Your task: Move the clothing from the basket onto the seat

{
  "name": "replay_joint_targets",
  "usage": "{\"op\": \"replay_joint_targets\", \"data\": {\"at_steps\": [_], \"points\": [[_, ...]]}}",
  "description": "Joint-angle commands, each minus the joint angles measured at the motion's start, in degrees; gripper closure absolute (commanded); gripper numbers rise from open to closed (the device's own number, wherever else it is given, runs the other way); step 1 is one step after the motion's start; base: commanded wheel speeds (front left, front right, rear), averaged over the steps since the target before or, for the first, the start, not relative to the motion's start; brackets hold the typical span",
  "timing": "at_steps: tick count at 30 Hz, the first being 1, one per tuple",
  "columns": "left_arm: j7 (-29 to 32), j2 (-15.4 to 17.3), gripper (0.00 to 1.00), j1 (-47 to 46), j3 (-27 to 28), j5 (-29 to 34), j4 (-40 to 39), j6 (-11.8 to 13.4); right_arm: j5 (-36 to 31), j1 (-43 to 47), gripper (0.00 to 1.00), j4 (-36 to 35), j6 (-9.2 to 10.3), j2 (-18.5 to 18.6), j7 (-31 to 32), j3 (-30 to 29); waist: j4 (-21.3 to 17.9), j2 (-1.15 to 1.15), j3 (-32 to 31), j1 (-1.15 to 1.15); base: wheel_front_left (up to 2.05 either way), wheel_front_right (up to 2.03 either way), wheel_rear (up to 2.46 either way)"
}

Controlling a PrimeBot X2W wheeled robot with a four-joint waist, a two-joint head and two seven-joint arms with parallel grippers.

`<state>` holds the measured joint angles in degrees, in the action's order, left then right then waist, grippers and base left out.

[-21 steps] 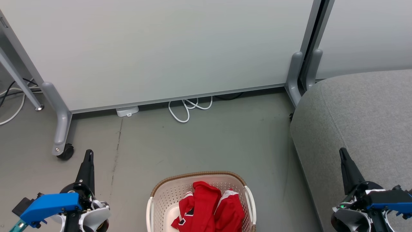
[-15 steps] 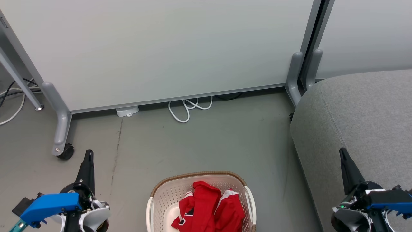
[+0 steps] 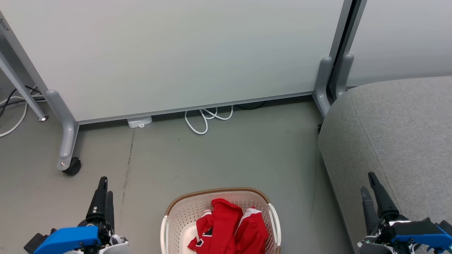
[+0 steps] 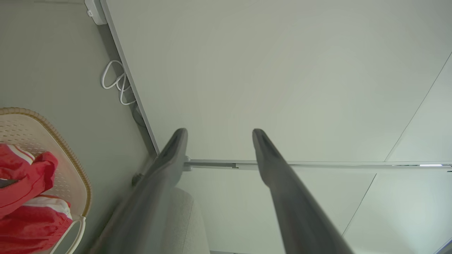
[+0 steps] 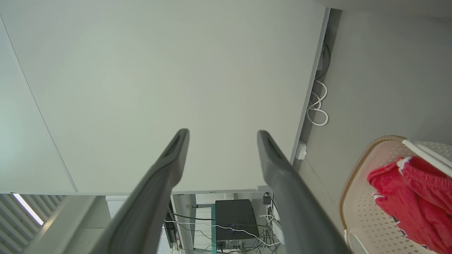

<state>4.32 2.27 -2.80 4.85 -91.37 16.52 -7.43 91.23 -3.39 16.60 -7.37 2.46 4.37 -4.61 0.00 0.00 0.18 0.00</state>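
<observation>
The red clothing (image 3: 229,229) with white trim lies bunched in the cream basket (image 3: 176,216), which stands on the floor at the bottom centre of the head view. The grey seat (image 3: 399,127) fills the right side. My left gripper (image 3: 106,188) is low at the left of the basket, open and empty. Over the seat's front edge at the lower right, my right gripper (image 3: 367,185) is open and empty too. The left wrist view has the clothing (image 4: 24,197) in the basket (image 4: 76,160) at its left edge. The right wrist view has the clothing (image 5: 413,197) and basket (image 5: 367,215) at its right edge.
A white partition panel (image 3: 176,53) on grey wheeled feet (image 3: 69,141) stands behind the basket. A looped white cable (image 3: 206,118) and a small white box (image 3: 140,121) lie under its lower edge. Bare grey floor (image 3: 219,155) stretches between the panel and the basket.
Both grippers have dropped lower in the head view and opened, so both fingers of each now show. The basket and clothing have not moved.
</observation>
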Motion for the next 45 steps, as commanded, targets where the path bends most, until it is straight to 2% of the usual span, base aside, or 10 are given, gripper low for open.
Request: {"op": "replay_joint_targets", "data": {"at_steps": [1, 10, 31, 45], "points": [[-0.76, 0.42, 0.0, -1.91, -0.44, 1.17, -1.21, -0.01, -1.6, -1.77, 0.0, -0.81, -0.04, 0.3, -0.76, 0.62, 0.01, 0.0, 0.01, 0.0, 0.0, 0.0, 0.0], [-3.13, 0.47, 0.0, -2.22, -1.95, 9.33, -2.05, 0.83, -10.0, -2.38, 0.0, -0.48, -0.05, 0.28, -3.15, 1.19, 0.09, 0.0, 0.08, 0.0, 0.0, 0.0, 0.0], [-7.79, 0.8, 0.0, -2.43, -6.26, 36.29, -1.92, 1.6, -35.6, -3.47, 0.0, 0.36, -0.08, 0.37, -7.27, 2.57, 0.24, 0.0, 0.16, 0.0, 0.0, 0.0, 0.0], [-10.23, 1.09, 0.0, -3.1, -8.44, 47.78, -0.7, 1.24, -47.2, -3.41, 0.0, -0.76, -0.1, 0.42, -7.85, 3.57, 0.38, 0.0, 0.2, 0.0, 0.0, 0.0, 0.0]]}}
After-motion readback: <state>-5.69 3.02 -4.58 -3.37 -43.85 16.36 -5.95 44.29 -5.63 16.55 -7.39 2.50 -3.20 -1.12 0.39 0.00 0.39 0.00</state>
